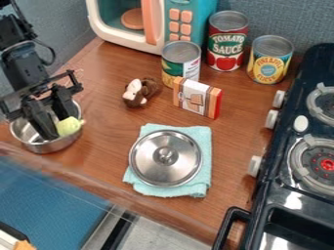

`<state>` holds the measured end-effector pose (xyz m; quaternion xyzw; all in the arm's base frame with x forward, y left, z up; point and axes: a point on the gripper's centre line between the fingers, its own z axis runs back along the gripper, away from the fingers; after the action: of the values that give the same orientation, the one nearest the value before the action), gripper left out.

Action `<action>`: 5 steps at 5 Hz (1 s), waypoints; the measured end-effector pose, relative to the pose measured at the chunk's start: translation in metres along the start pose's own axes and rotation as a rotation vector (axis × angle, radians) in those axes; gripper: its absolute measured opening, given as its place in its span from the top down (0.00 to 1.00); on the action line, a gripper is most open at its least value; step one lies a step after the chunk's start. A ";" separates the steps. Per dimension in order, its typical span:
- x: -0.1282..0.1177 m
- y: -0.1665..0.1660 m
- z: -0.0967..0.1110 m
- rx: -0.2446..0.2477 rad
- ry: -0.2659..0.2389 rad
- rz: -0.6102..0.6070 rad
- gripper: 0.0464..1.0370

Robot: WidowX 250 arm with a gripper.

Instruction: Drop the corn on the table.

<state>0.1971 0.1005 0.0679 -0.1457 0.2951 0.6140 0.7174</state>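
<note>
With the corn (68, 126) at the three-o'clock side of the pot (50, 146), by the tool (58, 128), whose grip cannot be determined, a firm hold should be verified before low release onto the desk (108, 137) toward three o'clock.

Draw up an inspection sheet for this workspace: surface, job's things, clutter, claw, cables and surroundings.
Surface: wood-look tabletop.
Job's things: pale yellow-green corn at the metal pot, not on the tabletop.
Clutter: metal lid on a light-blue towel; three cans; small box; brown toy.
Claw: down at the pot, by the corn.
Cables: black loop beside the arm.
Surroundings: toy microwave behind, dark stove at the right.
</note>
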 end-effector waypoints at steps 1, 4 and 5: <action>-0.005 0.006 -0.003 0.001 -0.009 -0.004 0.66; 0.004 0.000 -0.006 0.004 -0.040 -0.025 0.66; 0.012 -0.010 -0.008 0.014 -0.035 -0.025 0.66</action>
<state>0.2055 0.1037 0.0526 -0.1338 0.2849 0.6055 0.7310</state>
